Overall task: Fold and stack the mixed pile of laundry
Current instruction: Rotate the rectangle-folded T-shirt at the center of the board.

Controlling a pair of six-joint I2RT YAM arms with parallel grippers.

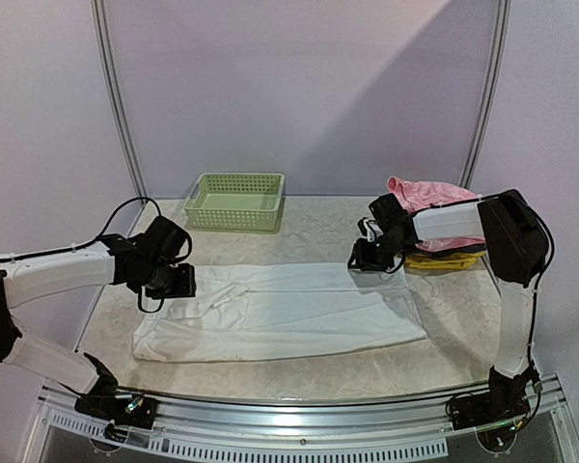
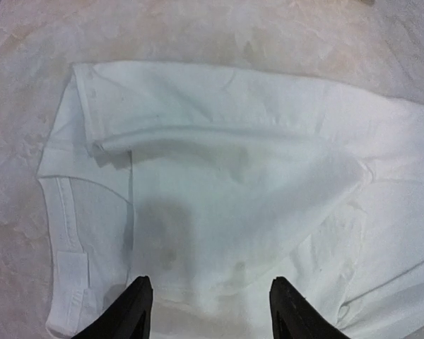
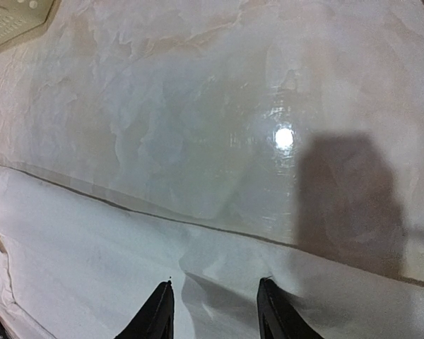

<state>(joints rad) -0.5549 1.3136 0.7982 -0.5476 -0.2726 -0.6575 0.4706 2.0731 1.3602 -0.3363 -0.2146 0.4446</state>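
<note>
The larger white garment (image 1: 280, 313) lies spread flat across the middle of the table. The pink piece (image 1: 427, 194) sits on top of the stack at the back right. My left gripper (image 1: 180, 281) is open over the white garment's left end; in the left wrist view its fingers (image 2: 134, 311) hover above the waistband area (image 2: 219, 176). My right gripper (image 1: 361, 258) is open at the garment's far right edge; the right wrist view shows the white cloth (image 3: 92, 275) with a small wrinkle between the fingers (image 3: 155, 314).
A pale green lattice basket (image 1: 235, 201) stands at the back left, its corner also in the right wrist view (image 3: 14, 21). Folded dark blue and yellow clothes (image 1: 449, 257) lie under the pink piece at the right. The table's front edge (image 1: 299, 400) runs near the arm bases.
</note>
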